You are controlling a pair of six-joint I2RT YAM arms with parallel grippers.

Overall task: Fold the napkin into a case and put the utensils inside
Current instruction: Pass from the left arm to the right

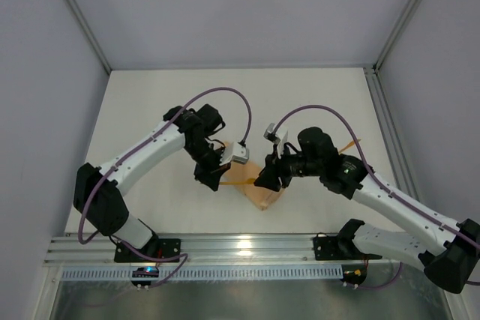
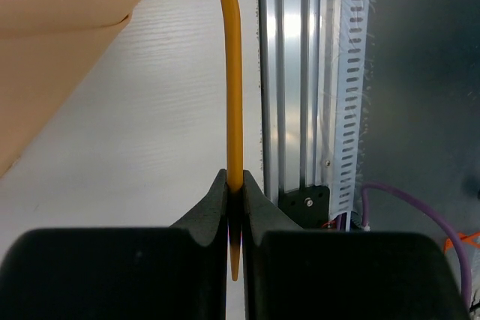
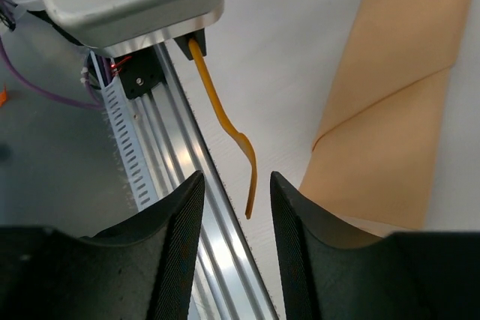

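Note:
The peach-orange napkin lies folded into a narrow case (image 1: 268, 194) (image 3: 397, 103) with a diagonal edge, between the two grippers. My left gripper (image 1: 213, 177) (image 2: 235, 182) is shut on the handle of a thin orange utensil (image 1: 240, 183) (image 2: 235, 88). The utensil (image 3: 225, 121) reaches out over the table toward my right gripper. That right gripper (image 1: 265, 179) (image 3: 236, 189) stands open, and the utensil's free tip hangs in the gap between its fingers, touching neither. A second orange utensil (image 1: 349, 145) lies on the table beyond the right arm. A corner of the napkin (image 2: 52, 43) shows in the left wrist view.
An aluminium rail (image 1: 247, 248) (image 2: 300, 73) (image 3: 176, 185) runs along the table's near edge, just below the grippers. Purple cables (image 1: 225, 95) loop above both wrists. Grey enclosure walls (image 1: 45, 73) stand left, right and behind.

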